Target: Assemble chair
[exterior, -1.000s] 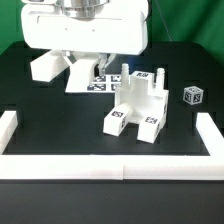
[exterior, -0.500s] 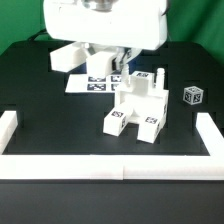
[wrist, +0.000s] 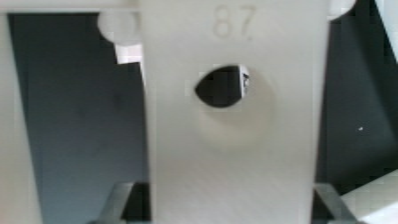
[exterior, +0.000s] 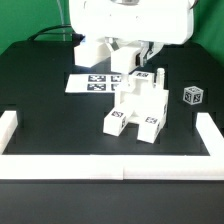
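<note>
Black table (exterior: 40,105): fills the scene and carries everything listed. White border rails (exterior: 110,167): along the front edge and both sides of the table. Robot arm, white wrist housing (exterior: 135,18): hangs over the back of the table, above the marker board and the chair parts. Half-built chair (exterior: 140,105): chunky white joined parts standing near the middle of the table, two tagged faces turned to the front, posts upright, just in front of the marker board. Marker board (exterior: 92,83): flat on the table behind the half-built chair, partly under the arm. Plate (wrist: 222,150): loose white chair part with an oval hole and the moulded number 87, held off the table behind and above the half-built chair. Gripper (wrist: 226,205): closed on the plate, one finger at each long edge. Small block (exterior: 192,96): tagged cube, alone near the exterior view's right rail.
</note>
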